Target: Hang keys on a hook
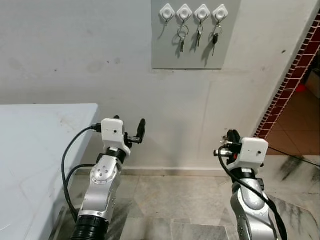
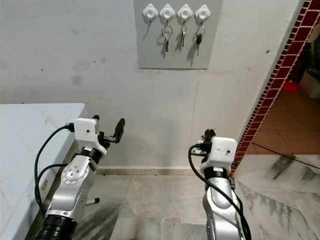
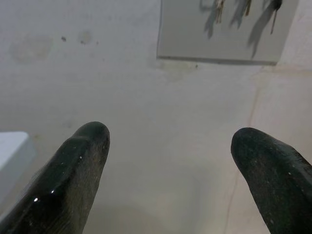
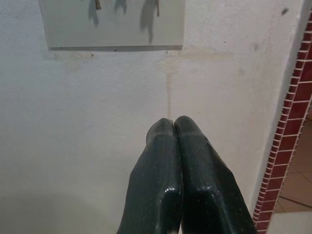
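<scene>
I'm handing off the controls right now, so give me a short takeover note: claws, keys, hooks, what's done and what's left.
Left claw: open, empty, raised beside the white table, pointing at the wall.
Right claw: shut, keys held between its fingers, also aimed at the wall below the board.
Grey hook board high on the wall carries four white hooks. The leftmost hook is bare; the other three each hold a set of keys.
Done: three sets hang in place.
Left: the right claw carries keys, so a fourth set is still due for the bare hook.

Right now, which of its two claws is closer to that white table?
Left. The left gripper hangs open just past the white table's far corner; the right gripper, shut, is well off toward the red brick pillar.
</scene>
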